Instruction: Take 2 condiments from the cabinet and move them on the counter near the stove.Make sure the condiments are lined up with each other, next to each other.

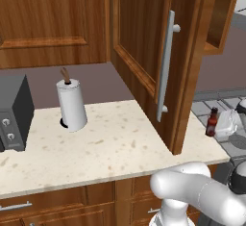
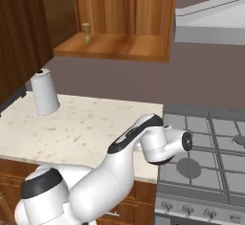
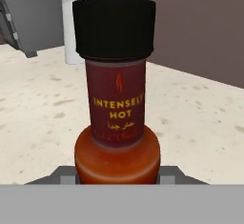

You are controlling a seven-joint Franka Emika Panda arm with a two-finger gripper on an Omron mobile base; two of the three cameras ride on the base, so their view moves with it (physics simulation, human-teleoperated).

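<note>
Cabinet is reddish wood w/ a satin sheen, bar handle on it brushed metal. Counter below it: speckled matt stone. Bottle in gripper glossy, matt black cap.

Even, soft rendered light; sharp, no glare.

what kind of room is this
A rendered home kitchen, by the look of it: a gas stove with dark grates set beside a speckled stone counter, reddish wooden wall cabinet above, and a paper-towel roll and a hot sauce bottle out.
</note>
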